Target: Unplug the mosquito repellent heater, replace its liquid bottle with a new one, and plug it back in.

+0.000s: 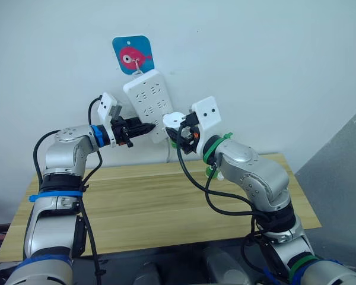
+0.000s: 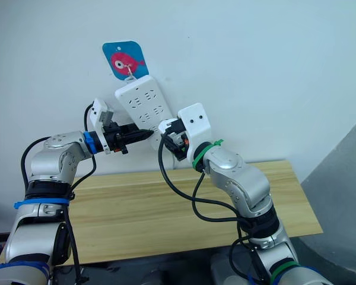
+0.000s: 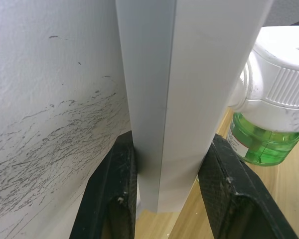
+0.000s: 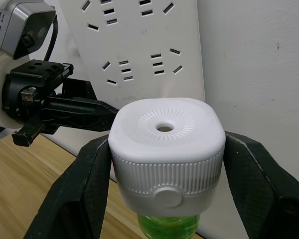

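Mosquito repellent heater (image 4: 167, 152), white rounded plastic, green liquid bottle (image 4: 168, 226) below: clamped between right gripper (image 4: 164, 174) fingers at long white power strip (image 3: 169, 99). Strip edge pinched by left gripper (image 3: 167, 194). Whether already unplugged: cannot tell; bottle swap and replugging judged outstanding.

My right hand (image 4: 167, 199) clamps the white mosquito repellent heater (image 4: 167, 152), vented top up, green bottle (image 4: 168, 226) beneath.
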You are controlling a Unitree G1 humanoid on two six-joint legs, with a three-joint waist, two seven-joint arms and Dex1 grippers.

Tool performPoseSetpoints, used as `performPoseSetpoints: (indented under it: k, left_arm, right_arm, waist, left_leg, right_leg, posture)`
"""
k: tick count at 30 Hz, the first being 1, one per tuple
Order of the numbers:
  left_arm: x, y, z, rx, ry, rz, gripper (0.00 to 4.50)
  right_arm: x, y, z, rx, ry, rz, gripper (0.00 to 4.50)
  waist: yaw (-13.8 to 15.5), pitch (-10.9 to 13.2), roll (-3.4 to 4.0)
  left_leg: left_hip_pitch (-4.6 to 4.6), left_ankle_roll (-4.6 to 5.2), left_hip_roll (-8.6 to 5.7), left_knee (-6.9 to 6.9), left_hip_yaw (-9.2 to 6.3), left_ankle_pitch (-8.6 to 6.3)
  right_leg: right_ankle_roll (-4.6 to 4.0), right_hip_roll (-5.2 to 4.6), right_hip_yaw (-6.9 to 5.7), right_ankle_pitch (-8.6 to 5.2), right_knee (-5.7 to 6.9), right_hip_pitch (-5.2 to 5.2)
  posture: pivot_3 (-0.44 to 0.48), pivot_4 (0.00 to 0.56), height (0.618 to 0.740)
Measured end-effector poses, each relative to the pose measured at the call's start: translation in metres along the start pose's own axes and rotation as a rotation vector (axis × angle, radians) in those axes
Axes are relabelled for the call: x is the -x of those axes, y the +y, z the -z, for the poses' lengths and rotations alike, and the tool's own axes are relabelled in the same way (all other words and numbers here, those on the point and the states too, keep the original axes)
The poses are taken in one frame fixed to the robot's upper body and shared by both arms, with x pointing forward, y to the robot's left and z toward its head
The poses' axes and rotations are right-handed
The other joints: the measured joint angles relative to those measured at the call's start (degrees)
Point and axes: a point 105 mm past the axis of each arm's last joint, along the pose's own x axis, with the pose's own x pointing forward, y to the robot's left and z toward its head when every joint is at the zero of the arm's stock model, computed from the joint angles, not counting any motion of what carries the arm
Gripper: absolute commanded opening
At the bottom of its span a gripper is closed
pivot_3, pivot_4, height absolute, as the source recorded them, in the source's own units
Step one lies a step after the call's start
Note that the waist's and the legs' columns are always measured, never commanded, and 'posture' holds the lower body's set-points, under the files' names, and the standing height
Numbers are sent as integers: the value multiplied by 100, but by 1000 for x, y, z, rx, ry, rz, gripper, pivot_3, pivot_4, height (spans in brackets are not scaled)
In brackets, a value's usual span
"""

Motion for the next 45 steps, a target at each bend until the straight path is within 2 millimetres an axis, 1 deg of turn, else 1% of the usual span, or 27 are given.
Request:
performPoseSetpoints:
  k: [22, 37, 42, 45]
  left_arm:
    - [0, 0, 0, 2, 0, 0, 1329]
    - [2, -2, 0, 0, 3, -7, 1329]
    - [4, -1, 1, 4, 8, -15, 1329]
    - [5, -1, 2, 15, 9, -18, 1329]
  right_arm:
    - [-1, 1, 5, 74, 25, -15, 2927]
    - [-5, 0, 3, 56, 5, 0, 2927]
    - [-9, 2, 3, 58, -6, -7, 2927]
    - [-16, 4, 3, 51, -9, -12, 2927]
  waist:
    - [-1, -1, 0]
    - [-3, -1, 0]
    - [-17, -2, 0]
    - [-29, -5, -1]
  left_leg:
    - [1, 0, -1, 2, -1, 0]
    - [2, 0, -1, 1, -1, 0]
    - [3, 0, -1, 2, 0, 0]
    - [8, -1, -1, 5, -1, 1]
  right_leg:
    - [0, 0, -1, 0, 15, -5]
    - [-2, 0, -1, 1, 21, -7]
    - [-3, 0, 0, 2, 25, -8]
    - [-1, 1, -1, 0, 38, -8]
  posture:
    - [-245, 96, 704]
    - [-245, 89, 704]
    - [-244, 86, 704]
    - [-241, 83, 704]
